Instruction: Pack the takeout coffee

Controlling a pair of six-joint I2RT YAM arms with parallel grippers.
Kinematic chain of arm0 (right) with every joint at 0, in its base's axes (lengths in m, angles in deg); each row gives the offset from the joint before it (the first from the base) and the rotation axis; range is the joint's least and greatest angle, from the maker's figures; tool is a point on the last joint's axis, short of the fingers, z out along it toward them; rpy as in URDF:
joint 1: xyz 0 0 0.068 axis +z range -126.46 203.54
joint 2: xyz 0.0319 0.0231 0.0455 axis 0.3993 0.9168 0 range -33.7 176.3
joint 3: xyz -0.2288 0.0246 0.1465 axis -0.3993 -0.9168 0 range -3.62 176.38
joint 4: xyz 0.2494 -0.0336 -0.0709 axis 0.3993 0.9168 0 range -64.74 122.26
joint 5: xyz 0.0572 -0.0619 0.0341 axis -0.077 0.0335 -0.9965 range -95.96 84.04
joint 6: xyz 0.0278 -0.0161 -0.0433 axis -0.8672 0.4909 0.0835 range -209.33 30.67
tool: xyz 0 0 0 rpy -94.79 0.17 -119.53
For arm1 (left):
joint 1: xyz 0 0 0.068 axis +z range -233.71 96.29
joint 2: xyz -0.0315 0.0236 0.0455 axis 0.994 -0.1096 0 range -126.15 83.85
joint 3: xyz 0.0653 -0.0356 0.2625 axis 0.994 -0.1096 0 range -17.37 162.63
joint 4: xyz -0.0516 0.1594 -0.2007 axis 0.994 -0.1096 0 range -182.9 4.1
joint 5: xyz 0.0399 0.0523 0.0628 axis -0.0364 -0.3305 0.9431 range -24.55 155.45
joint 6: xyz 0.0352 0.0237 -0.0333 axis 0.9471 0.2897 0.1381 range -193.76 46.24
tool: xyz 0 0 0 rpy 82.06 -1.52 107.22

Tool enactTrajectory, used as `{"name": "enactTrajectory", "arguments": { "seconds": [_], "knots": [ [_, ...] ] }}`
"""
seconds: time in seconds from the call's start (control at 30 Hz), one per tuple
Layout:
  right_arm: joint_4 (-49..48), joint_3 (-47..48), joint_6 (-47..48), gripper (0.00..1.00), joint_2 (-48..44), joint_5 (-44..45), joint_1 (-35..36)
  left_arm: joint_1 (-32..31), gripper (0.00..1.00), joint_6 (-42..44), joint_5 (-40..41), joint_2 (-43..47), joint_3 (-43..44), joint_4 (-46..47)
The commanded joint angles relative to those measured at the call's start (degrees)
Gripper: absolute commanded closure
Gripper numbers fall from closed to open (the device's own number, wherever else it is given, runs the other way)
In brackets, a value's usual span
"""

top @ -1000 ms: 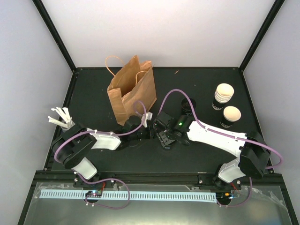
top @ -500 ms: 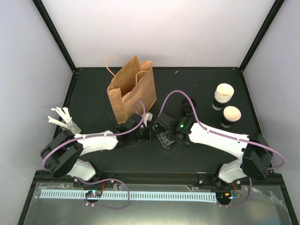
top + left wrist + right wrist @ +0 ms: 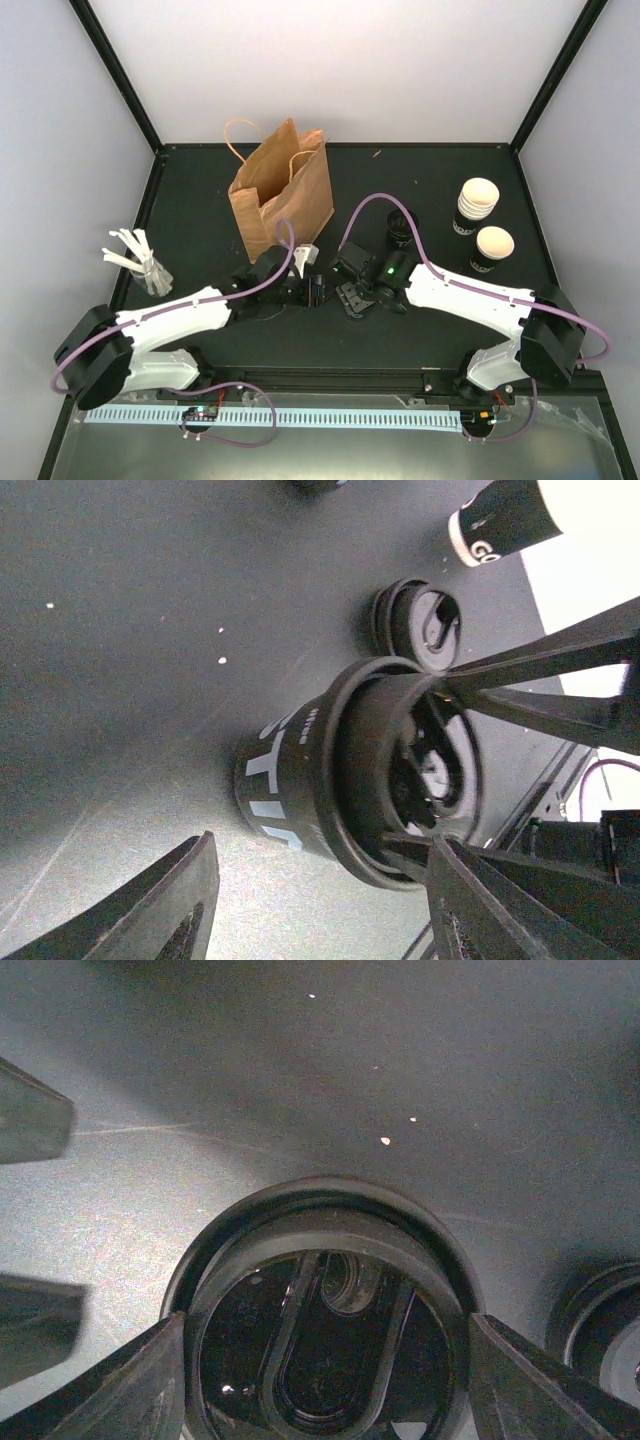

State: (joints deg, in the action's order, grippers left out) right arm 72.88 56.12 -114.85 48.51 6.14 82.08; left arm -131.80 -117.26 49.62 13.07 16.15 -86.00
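A single black paper cup with a cream-white inside stands at the right, apart from both grippers. My right gripper point(image 3: 322, 1328) is shut on the takeout coffee, a black lidded cup point(image 3: 320, 1250) with white print point(image 3: 275, 780). Its fingers point(image 3: 520, 1380) press the lid's rim from both sides. This cup stands upright mid-table, mostly hidden under the arms in the top view. My left gripper point(image 3: 330, 910) is open just beside that cup's wall, touching nothing. In the top view the left gripper point(image 3: 314, 290) faces the right gripper point(image 3: 352, 294).
A brown paper bag point(image 3: 283, 190) stands open behind the left gripper. A nested stack of cups point(image 3: 478, 205) is at the back right, and a short black lidded cup or lid stack point(image 3: 400, 228) just behind the right wrist. A holder of white stirrers point(image 3: 138, 258) stands at the left edge.
The left arm has drawn back leftward from the lidded cup and its jaws have widened. The right gripper has kept its hold and hardly moved.
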Motion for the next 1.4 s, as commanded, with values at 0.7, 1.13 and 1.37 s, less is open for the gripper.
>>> {"name": "enactTrajectory", "arguments": {
  "seconds": [0.7,1.13,1.37],
  "knots": [
    [3.59,-2.43,-1.05,0.44,2.65,-3.79,0.78,-0.16,0.37,2.68,2.13,14.93,-1.53,-8.02],
    [3.49,-2.09,-1.06,0.44,2.52,-3.47,0.76,0.66,0.02,5.03,6.62,20.13,-1.24,-12.27],
    [3.57,-2.0,-1.12,0.41,2.49,-3.33,0.74,1.77,0.01,2.82,7.91,22.79,-3.7,-10.52]
  ]
}}
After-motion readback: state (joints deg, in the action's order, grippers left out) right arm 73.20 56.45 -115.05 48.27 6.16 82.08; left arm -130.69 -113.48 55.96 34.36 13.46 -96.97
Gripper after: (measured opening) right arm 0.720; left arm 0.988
